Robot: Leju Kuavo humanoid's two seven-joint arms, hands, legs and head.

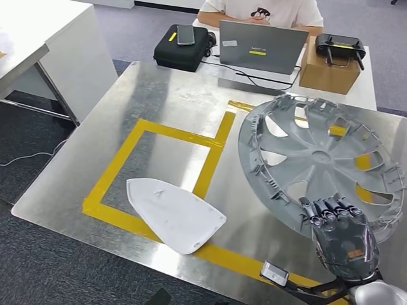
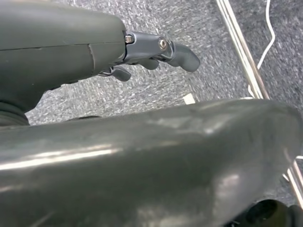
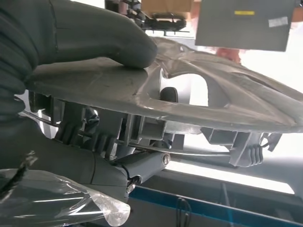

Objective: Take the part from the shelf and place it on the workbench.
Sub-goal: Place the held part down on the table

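Observation:
A large silver wheel cover (image 1: 314,159) hangs tilted over the right side of the metal workbench (image 1: 168,101), inner side up. My right hand (image 1: 341,234) grips its near rim, dark fingers curled over the edge. In the right wrist view the thick thumb (image 3: 107,35) presses on one face of the wheel cover (image 3: 214,99) while the fingers (image 3: 143,165) close under the ribbed rim. My left hand (image 2: 143,49) hangs over grey carpet, fingers apart and holding nothing.
A white curved panel (image 1: 173,213) lies on the yellow tape rectangle (image 1: 120,159) at the bench's near middle. Behind are a grey laptop (image 1: 261,46), a black case (image 1: 182,46), a cardboard box (image 1: 329,70) and a seated person (image 1: 261,9). A white table (image 1: 43,44) stands left.

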